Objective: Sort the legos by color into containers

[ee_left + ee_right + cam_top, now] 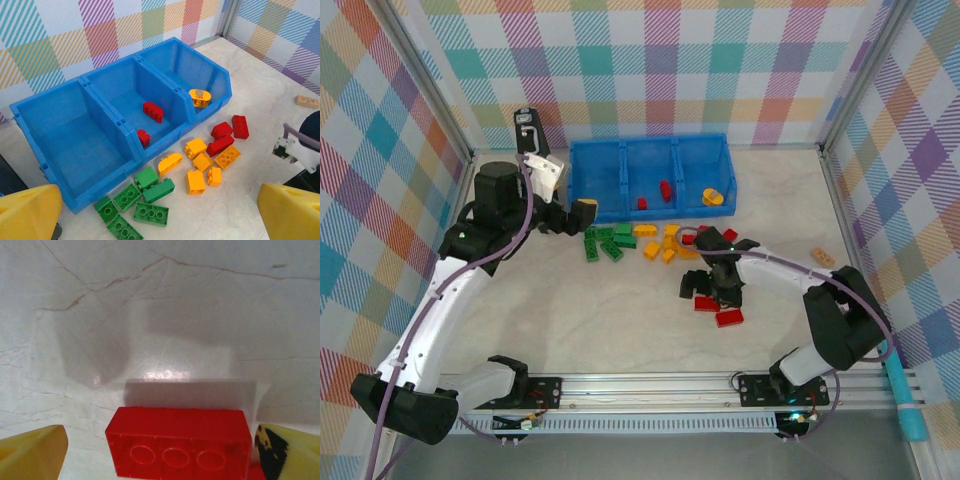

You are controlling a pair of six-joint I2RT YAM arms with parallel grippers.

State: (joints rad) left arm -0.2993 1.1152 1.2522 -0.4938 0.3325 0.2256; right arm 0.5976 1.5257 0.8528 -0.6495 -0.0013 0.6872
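Seen from above, a blue three-compartment tray (576,180) sits toward the far side of a pale marbled tabletop (620,330), with loose studded bricks scattered along the tray's near side. The right gripper (725,293) hangs low over a cluster of red bricks (729,319) on the near side of the tray, roughly in line with the tray's right-hand compartment. In the right wrist view its two yellow fingers (31,450) stand wide apart and hold nothing, and a long red brick (177,442) lies flat on the tabletop between them. The brick's long axis runs straight across from one finger to the other, so closing would probably pinch it by its short ends. The end at the right of that view is touching or almost touching its finger, and I cannot tell which, while the other end is clearly apart from its finger. The left gripper (582,214), also spread wide and empty, hovers at the tray's near left corner above the green bricks (150,213), well apart from the red cluster, so the right arm is the nearer one. The tray's middle compartment (125,95) holds two sorted red bricks (153,111). It lies beyond the long red brick and to its left, and it is the likely destination.
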